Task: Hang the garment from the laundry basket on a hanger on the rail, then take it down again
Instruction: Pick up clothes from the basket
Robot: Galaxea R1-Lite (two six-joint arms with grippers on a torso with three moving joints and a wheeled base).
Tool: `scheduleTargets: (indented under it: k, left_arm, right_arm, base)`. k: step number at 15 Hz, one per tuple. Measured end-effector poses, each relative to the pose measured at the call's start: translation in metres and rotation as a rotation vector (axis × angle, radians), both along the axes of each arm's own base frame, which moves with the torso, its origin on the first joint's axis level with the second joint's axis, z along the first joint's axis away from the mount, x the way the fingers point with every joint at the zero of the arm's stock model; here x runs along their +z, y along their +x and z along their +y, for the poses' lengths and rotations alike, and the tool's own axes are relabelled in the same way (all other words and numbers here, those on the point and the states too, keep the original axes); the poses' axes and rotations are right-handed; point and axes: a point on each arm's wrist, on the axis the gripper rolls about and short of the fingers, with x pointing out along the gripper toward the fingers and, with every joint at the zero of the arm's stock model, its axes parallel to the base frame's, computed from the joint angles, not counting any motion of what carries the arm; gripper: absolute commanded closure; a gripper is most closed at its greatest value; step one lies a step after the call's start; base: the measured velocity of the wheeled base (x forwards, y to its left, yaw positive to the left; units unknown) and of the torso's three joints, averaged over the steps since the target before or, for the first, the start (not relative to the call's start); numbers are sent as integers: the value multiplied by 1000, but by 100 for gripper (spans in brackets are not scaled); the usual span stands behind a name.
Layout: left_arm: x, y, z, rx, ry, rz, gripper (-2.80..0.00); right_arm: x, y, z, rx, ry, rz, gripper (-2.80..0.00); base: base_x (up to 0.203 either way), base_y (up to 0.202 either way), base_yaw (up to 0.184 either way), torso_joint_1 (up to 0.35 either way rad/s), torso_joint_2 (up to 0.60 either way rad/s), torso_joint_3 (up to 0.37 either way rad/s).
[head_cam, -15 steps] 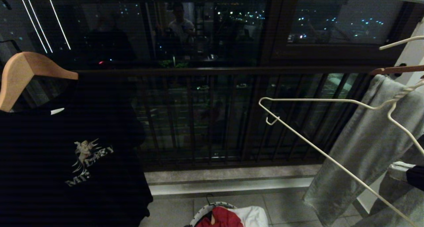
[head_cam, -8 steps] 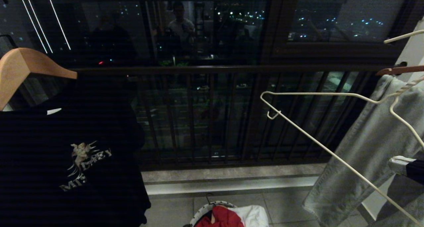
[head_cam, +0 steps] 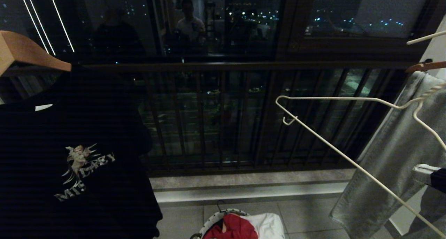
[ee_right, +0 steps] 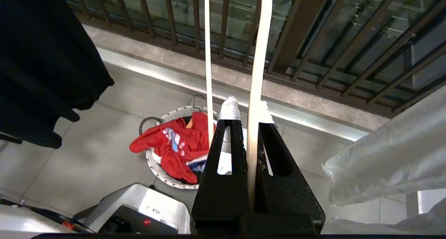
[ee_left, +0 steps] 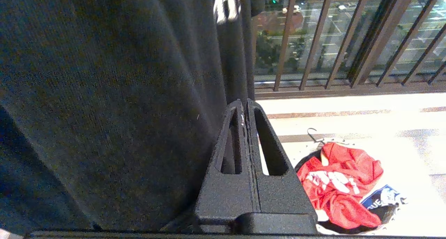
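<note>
Since a second ago our whole head view has tipped downward: the window frame and the hanging clothes sit higher in it and more floor tile shows, while the things themselves keep their places. On our left hangs the black T-shirt [head_cam: 75, 152] with its angel print, on a wooden hanger [head_cam: 26, 52]. Our left gripper [ee_left: 245, 105] is parked just beside that dark cloth, its fingers [ee_left: 228, 145] pressed together on nothing; beyond and below their tips the garment [ee_left: 339, 183] lies crumpled in the laundry basket [head_cam: 213, 220] on the floor tiles. In the middle, the dark window railing [head_cam: 209, 117] stands behind the basket. Further right, our right gripper [ee_right: 244, 110] is clamped on a wire of the hanger [head_cam: 348, 134], which runs up out from between its fingertips; the red garment and basket lie below and to one side of them. Grey cloth [head_cam: 390, 155] hangs at the far right, behind the hanger.
</note>
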Motion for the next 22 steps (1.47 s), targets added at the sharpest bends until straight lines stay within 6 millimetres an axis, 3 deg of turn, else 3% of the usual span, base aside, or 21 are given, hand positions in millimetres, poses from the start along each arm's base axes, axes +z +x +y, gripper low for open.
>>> scheduleTargets:
  k: [12, 22]
  left_arm:
    - [0, 0, 0, 0, 0, 0, 0]
    - [0, 0, 0, 0, 0, 0, 0]
  right_arm:
    - [-9, -17, -19, -25, 23, -37, 0]
    - [-15, -31, -33, -57, 55, -71, 0]
  base:
    - [0, 0, 0, -152, 349, 193]
    - [0, 0, 0, -221, 533, 309]
